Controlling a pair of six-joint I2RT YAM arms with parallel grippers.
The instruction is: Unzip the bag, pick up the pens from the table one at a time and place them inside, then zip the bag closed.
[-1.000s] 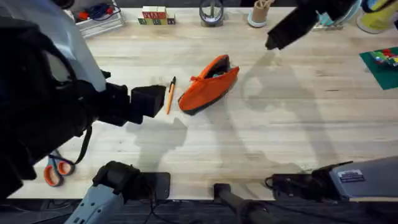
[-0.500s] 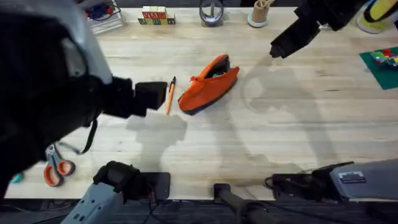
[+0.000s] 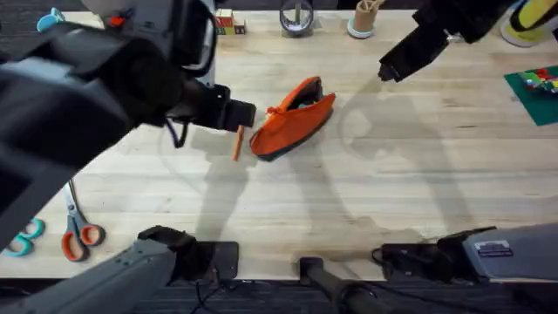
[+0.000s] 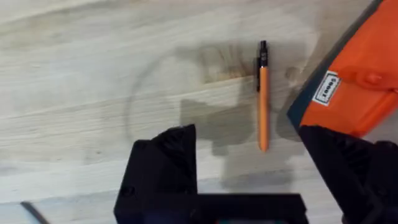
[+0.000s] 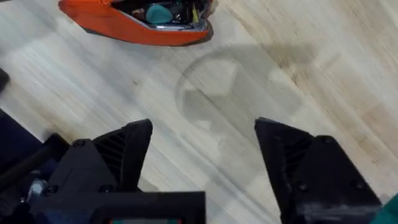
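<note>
The orange bag (image 3: 294, 116) lies mid-table, tilted, its zipper open; the right wrist view shows items inside the bag (image 5: 134, 22). A thin orange pen (image 3: 236, 145) with a black end lies just left of it, partly covered by my left gripper (image 3: 239, 114). In the left wrist view the pen (image 4: 263, 102) lies flat on the wood between and ahead of my open left fingers (image 4: 165, 168), with the bag's corner (image 4: 357, 74) beside it. My right gripper (image 3: 394, 63) hovers open and empty, off to the bag's far right; its fingers (image 5: 118, 155) stand wide apart.
Orange-handled scissors (image 3: 79, 231) lie at the near left edge. Letter blocks (image 3: 228, 19), a round holder (image 3: 296, 16) and a cup (image 3: 362, 19) line the far edge. A green mat (image 3: 534, 87) lies at the far right. Bare wood stretches right of the bag.
My left arm has moved slightly right and come down, bringing its gripper over the pen's upper end. The right gripper shifted slightly toward the near side, then held still.
</note>
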